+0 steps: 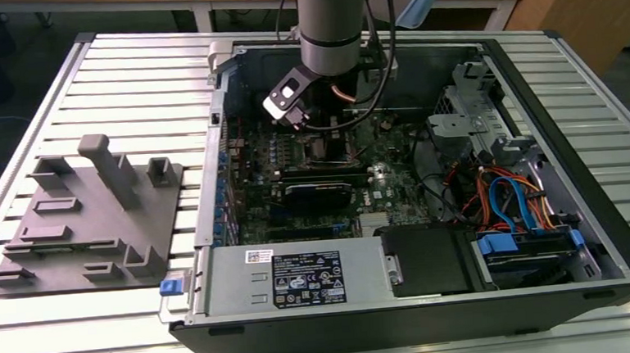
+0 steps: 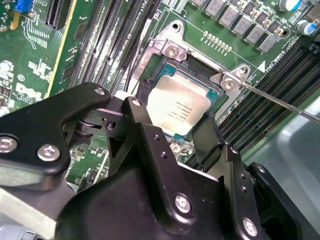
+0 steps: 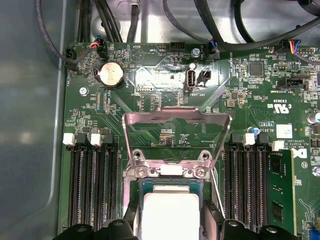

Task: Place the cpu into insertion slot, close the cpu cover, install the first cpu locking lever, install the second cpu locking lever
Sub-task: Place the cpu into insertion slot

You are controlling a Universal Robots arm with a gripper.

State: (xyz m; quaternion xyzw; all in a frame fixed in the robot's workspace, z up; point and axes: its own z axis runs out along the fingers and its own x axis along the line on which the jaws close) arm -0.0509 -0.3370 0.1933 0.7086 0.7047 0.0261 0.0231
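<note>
Cpu is seen seated in the insertion slot — cpu cover raised — with the pincer spread open, its fingers straddling the chip.

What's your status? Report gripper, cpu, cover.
The gripper low over the cpu, which lies in the insertion slot. The cpu cover open. Nothing in the way.

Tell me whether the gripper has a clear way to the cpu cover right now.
Probably yes. The gripper hangs right over the cpu in the insertion slot, and the cpu cover stands swung open just beyond it, with nothing lying across it.
</note>
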